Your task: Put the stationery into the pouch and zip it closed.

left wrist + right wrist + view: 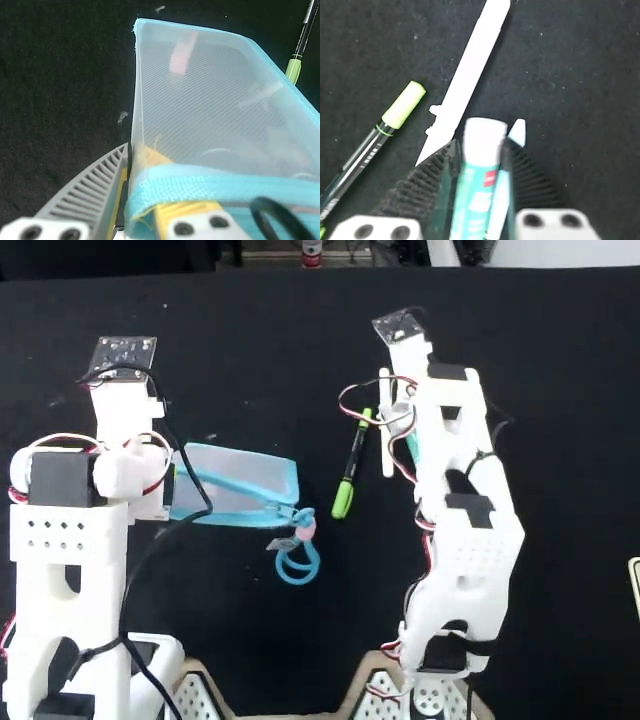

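Right claw point(480, 145) is clamped on a teal-and-white stick point(472, 200). Left claw point(136, 152) pinches one end of the pouch point(210, 100), left of worktop centre, beyond the green pen point(350, 465) from the stick.

Legible text: none. Teal-white stick point(479, 170) clamped in right gripper point(482, 142): small red label patch on barrel, print too blurred to read.

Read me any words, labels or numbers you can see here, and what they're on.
No text is legible.
On the teal tube in the right gripper: red patch and pale print, too blurred to read.
On the green-capped pen: barrel marks, too blurred.
On the pouch: none.
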Robot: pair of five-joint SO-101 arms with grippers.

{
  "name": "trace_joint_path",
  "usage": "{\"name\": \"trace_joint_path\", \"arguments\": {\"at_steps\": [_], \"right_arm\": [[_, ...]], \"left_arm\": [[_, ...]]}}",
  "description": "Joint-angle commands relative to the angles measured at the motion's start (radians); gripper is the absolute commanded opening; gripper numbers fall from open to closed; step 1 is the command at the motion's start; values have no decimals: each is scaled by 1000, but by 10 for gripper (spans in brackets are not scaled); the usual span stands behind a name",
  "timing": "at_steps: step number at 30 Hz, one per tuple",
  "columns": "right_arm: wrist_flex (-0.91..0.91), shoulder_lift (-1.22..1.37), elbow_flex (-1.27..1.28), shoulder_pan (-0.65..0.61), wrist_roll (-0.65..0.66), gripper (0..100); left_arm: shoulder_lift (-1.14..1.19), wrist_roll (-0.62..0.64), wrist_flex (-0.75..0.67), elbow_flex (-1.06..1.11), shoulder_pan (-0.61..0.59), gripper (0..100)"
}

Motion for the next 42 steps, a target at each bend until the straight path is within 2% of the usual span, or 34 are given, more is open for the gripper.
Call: {"name": "trace_joint_path", "arguments": {"at_steps": [1, 8, 14, 19, 22, 28, 30, 33, 42], "right_arm": [[6, 2, -58, -3, 40, 52], [31, -21, -64, 11, 40, 11], [245, -145, -59, 15, 37, 11], [385, -173, -4, 49, -25, 11], [364, -177, 102, 58, 15, 11], [193, -239, 328, 58, 48, 18], [181, -255, 375, 51, 48, 68], [183, -263, 383, 44, 48, 141], [175, -263, 383, 29, 48, 106]], "left_arm": [[-5, 0, -12, 5, 5, 30], [-5, 0, -12, 5, 5, 30], [-5, 0, -12, 5, 5, 30], [-5, 0, -12, 5, 5, 30], [-5, 0, -12, 5, 8, 30], [-5, 0, -12, 5, 5, 30], [-5, 0, -12, 5, 10, 30], [-5, 0, -12, 5, 10, 30], [-5, 0, -12, 5, 5, 30]]}}
